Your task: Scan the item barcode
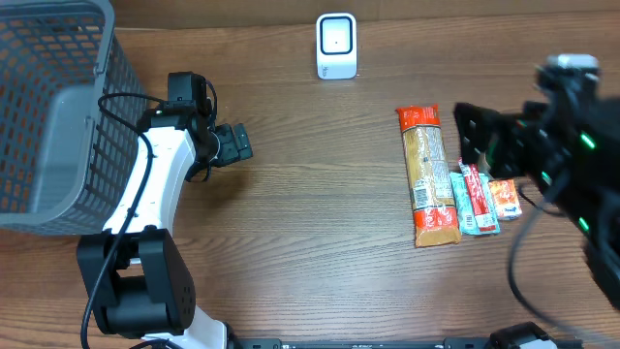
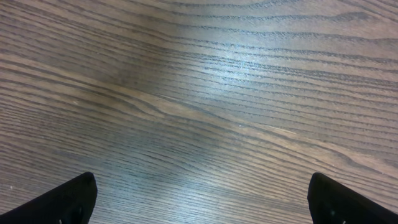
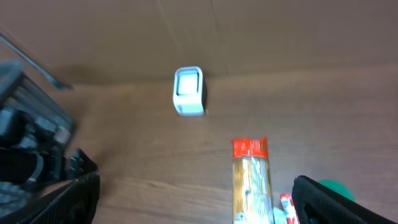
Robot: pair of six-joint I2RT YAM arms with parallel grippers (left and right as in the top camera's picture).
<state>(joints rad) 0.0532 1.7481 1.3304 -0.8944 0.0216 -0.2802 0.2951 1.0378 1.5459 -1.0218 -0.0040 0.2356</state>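
Observation:
A long packet of spaghetti with red ends lies flat on the wooden table, right of centre; the right wrist view shows its upper end. A white barcode scanner stands at the table's far edge. My right gripper hovers open just right of the packet, nothing between its fingers. My left gripper is open over bare wood on the left, far from the packet.
A grey wire basket fills the far left corner. Beside the spaghetti lie a teal and red sachet and a small orange packet. The left arm's black base stands at the near left edge.

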